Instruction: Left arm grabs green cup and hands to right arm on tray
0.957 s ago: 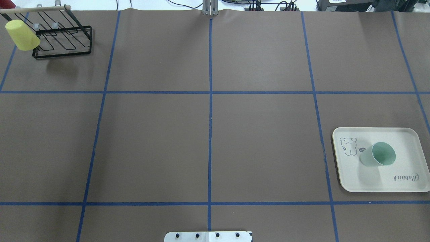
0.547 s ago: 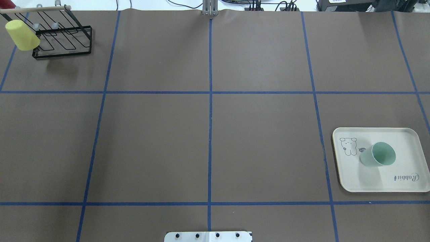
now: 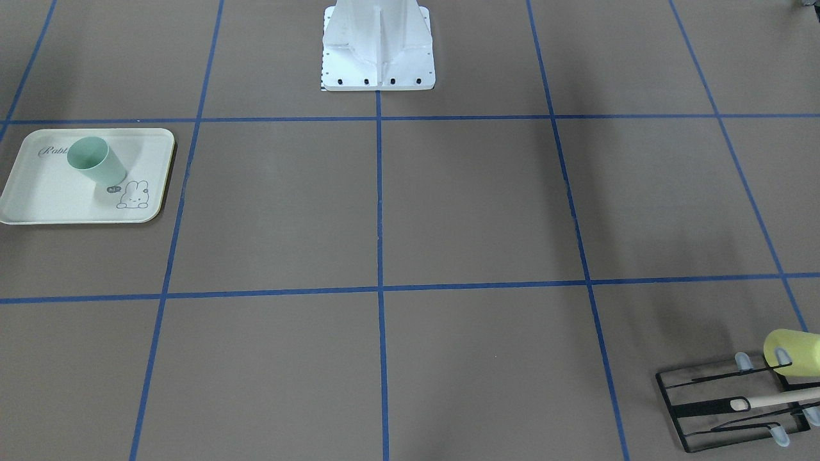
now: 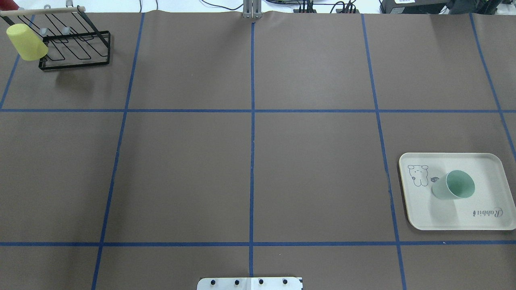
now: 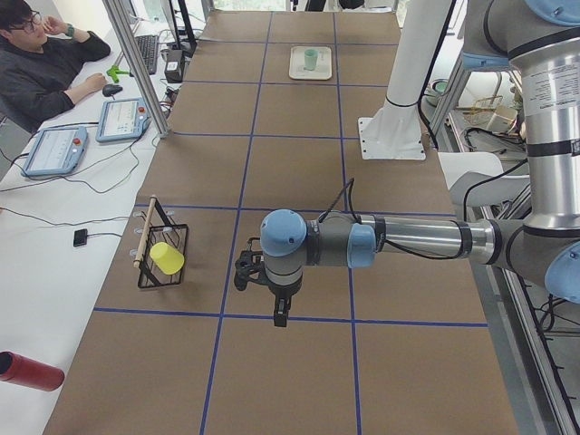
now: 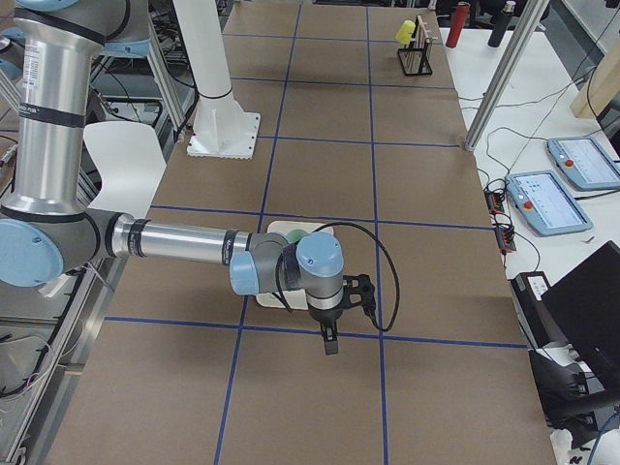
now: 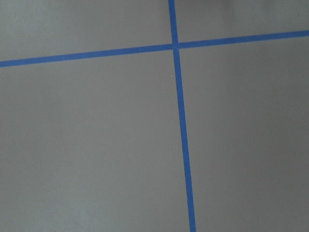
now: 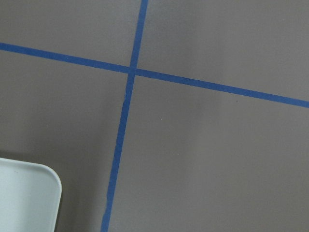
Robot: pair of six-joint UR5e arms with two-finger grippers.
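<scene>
One green cup (image 4: 453, 185), pale mint outside, darker green inside, smooth, tapered and handleless, is seen standing mouth-up on the one cream tray (image 4: 489, 167), toward the short edge bearing the bunny drawing. The tray is laid by the right edge of the table (image 4: 250, 161). One yellow cup (image 4: 26, 42) is carried on one black wire rack (image 4: 76, 52) at the far left corner. The left gripper (image 5: 281, 315) and right gripper (image 6: 330, 344) are shown only in side views, so open or closed cannot be told, and the green cup is largely hidden there behind the right arm (image 6: 184, 242).
</scene>
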